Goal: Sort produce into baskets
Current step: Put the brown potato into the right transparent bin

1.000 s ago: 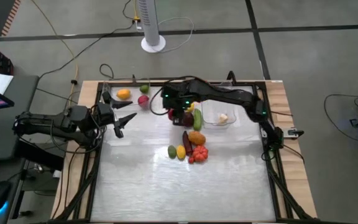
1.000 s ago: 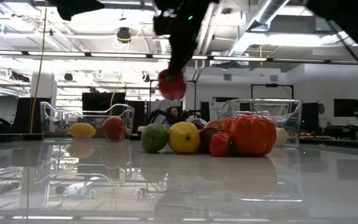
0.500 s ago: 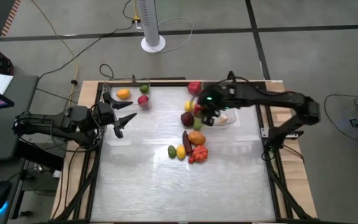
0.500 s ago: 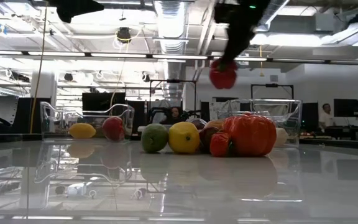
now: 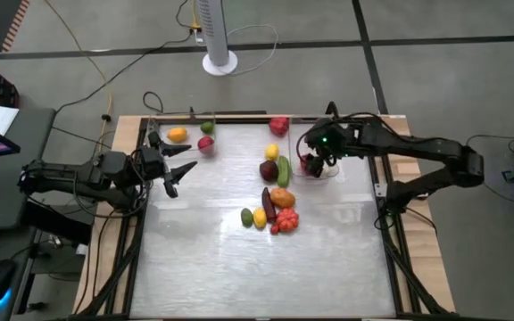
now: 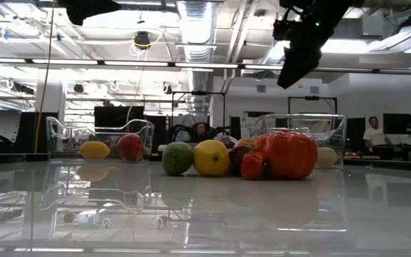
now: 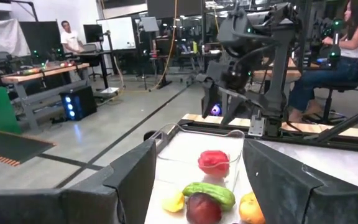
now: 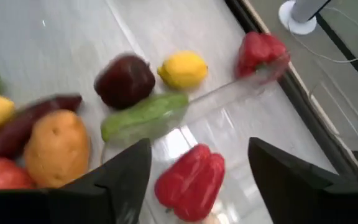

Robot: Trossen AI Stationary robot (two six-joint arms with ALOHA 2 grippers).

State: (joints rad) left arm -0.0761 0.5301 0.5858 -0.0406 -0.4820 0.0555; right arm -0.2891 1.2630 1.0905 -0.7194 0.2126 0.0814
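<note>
My right gripper [image 5: 313, 159] hangs open over the right clear basket [image 5: 330, 175] at the far right. A red pepper [image 8: 191, 180] lies on the basket's floor below the spread fingers, apart from them. Pale garlic [image 6: 327, 155] shows in the same basket. My left gripper [image 5: 173, 175] waits open at the table's left, near the left basket [image 5: 154, 125], which holds a yellow-orange fruit [image 5: 178, 135], a lime [image 5: 207, 127] and a red fruit [image 5: 205, 144]. Loose produce lies mid-table: lemon [image 5: 272, 152], dark red fruit [image 5: 269, 169], cucumber [image 5: 283, 169], potato [image 5: 281, 197].
A second red pepper [image 5: 279, 125] lies by the far edge, outside the right basket. An eggplant [image 5: 269, 205], lime [image 5: 247, 216], lemon [image 5: 260, 218] and tomatoes [image 5: 286, 221] lie in a cluster at the table's middle. The near half of the table is bare.
My right gripper has carried the red pepper, lifted clear, from above the middle pile toward the table's right edge, over the right basket. There it has opened and let go. The pepper has fallen into the basket.
</note>
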